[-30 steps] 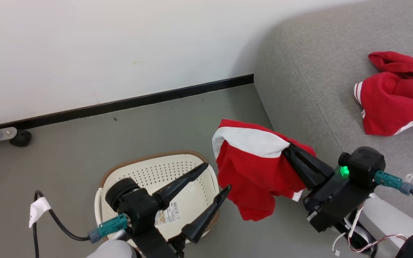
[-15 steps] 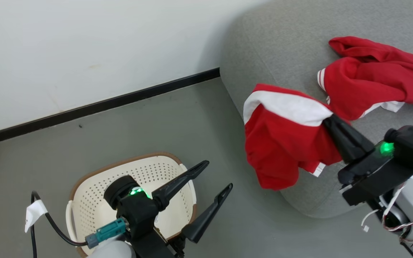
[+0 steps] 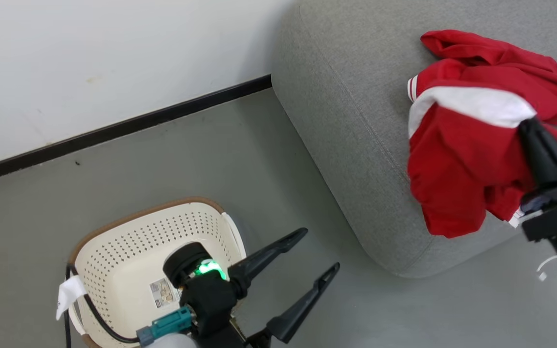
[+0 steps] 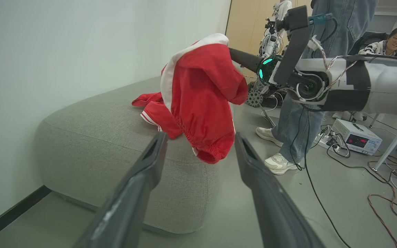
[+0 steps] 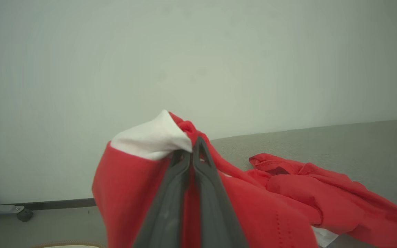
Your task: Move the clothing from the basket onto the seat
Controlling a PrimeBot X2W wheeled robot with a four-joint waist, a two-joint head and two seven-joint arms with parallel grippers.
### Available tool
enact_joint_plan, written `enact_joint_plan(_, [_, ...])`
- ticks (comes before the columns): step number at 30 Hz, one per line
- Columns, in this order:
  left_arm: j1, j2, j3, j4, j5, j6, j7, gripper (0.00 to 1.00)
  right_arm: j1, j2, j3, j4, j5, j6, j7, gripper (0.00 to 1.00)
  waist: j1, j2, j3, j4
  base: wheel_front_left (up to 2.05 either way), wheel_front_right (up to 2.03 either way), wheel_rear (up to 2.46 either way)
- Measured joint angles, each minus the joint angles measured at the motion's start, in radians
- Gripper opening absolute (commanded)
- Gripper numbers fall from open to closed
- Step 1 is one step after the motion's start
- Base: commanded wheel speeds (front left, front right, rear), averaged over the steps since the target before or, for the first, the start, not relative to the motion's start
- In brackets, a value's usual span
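Head view — clothing is hung long-axis down over seat edge, clamped in R gripper angled up-left; L gripper is held spread.

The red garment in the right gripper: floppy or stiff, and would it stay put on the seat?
Probably floppy: the red garment hangs in limp folds from one pinch of the right gripper. Likely light, since that pinch carries it. Released at the seat edge, it might slide off.
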Motion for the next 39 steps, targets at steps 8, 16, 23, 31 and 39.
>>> enact_joint_plan(8, [-0.030,-0.027,-0.028,-0.012,0.025,-0.017,0.024,1.00,-0.127,-0.034,-0.166,0.098,0.108,-0.006,0.000,0.00,0.0000,0.0000,0.037,0.035,0.00,0.00,0.00])
enact_joint_plan(16, [-0.056,-0.012,-0.034,-0.038,0.034,-0.018,0.052,1.00,-0.319,-0.111,-0.331,0.252,0.189,-0.055,0.000,0.00,0.0001,0.0001,0.091,0.097,0.00,0.00,0.00])
enact_joint_plan(23, [-0.072,0.001,-0.034,-0.079,0.041,-0.025,0.072,1.00,-0.454,-0.180,-0.418,0.426,0.221,-0.095,0.008,0.00,0.0001,0.0000,0.154,0.157,0.00,0.00,0.00])
enact_joint_plan(31, [-0.070,0.063,0.000,-0.136,0.042,0.005,0.081,1.00,-0.509,-0.178,-0.442,0.477,0.243,-0.111,0.008,0.00,0.0001,0.0001,0.249,0.216,0.00,0.00,0.00])
enact_joint_plan(39, [-0.069,0.147,0.052,-0.191,0.042,0.038,0.092,1.00,-0.549,-0.106,-0.418,0.528,0.245,-0.111,0.007,0.00,0.0002,0.0001,0.365,0.239,0.00,0.00,0.00])
